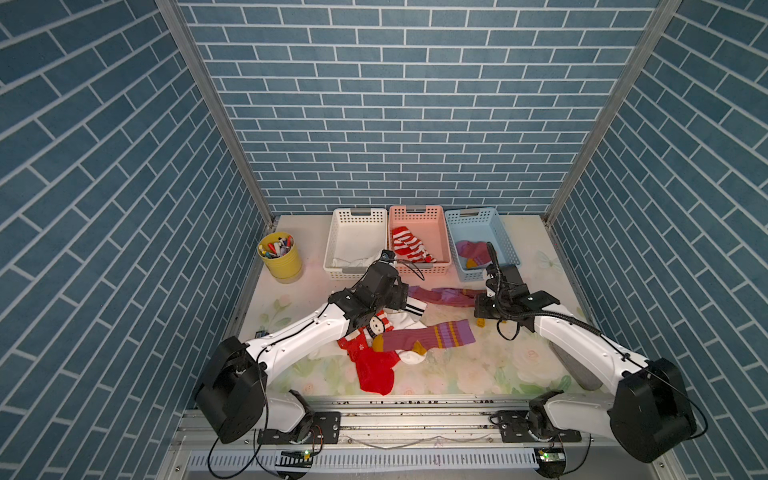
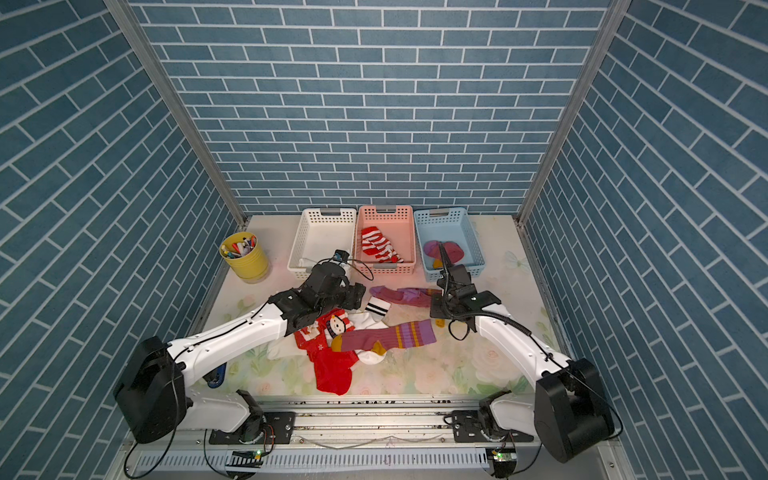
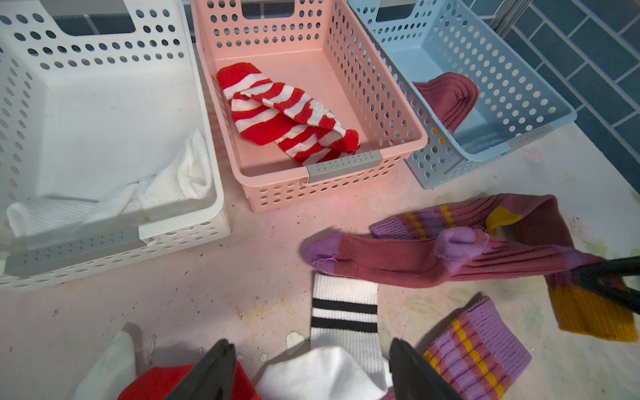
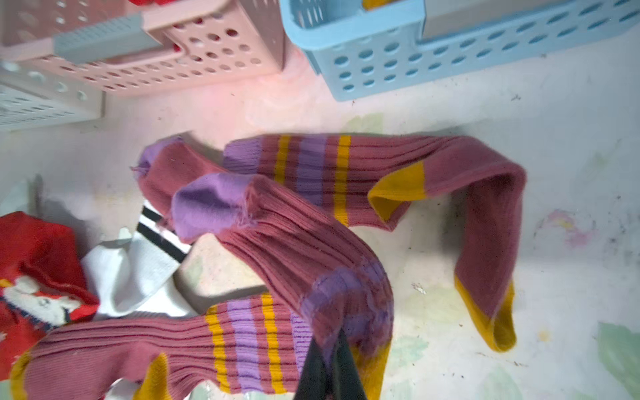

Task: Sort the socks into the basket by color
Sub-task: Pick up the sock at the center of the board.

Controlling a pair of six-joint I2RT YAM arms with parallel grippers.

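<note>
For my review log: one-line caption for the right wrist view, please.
Close-up: right tool shut on a mauve sock near the pink basket and the blue basket.

This was a robot test booth rather than a home: printed blue brick panels stood between metal posts, and the left arm and right arm were bolted to a rail beside a flowered table.
</note>
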